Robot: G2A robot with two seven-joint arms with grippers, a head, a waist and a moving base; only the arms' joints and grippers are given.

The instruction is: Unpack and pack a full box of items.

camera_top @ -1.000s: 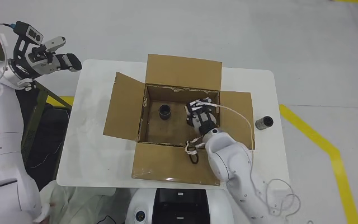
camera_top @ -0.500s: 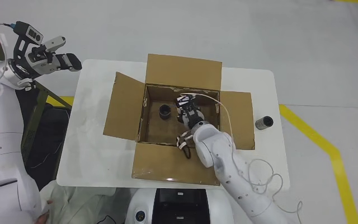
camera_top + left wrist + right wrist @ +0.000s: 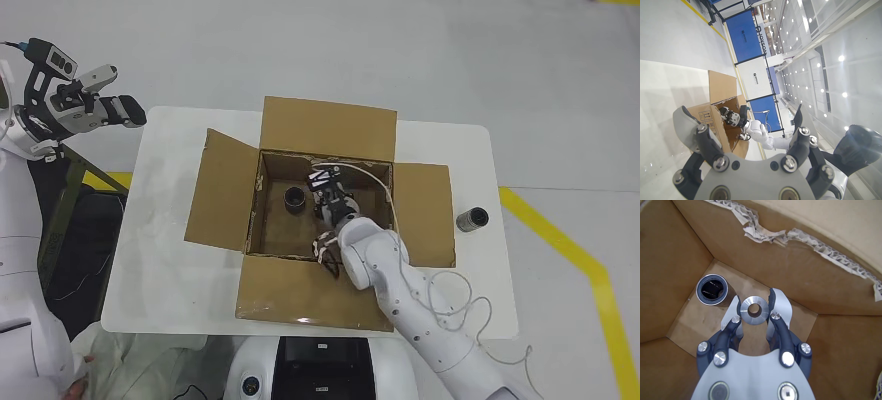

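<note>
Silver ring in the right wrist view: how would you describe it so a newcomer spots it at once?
Start at the open cardboard box on the white table. Inside it, the right pincer is closed on the silver ring, next to a dark cylinder. The ring is bright bare metal with a small centre hole; its neighbour is dark with a wide bore.

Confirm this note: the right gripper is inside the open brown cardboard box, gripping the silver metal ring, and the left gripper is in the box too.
No. The left gripper is not in the open brown cardboard box: the top view shows it open, off beyond the white table's corner. The right gripper does grip the silver metal ring inside it.
</note>
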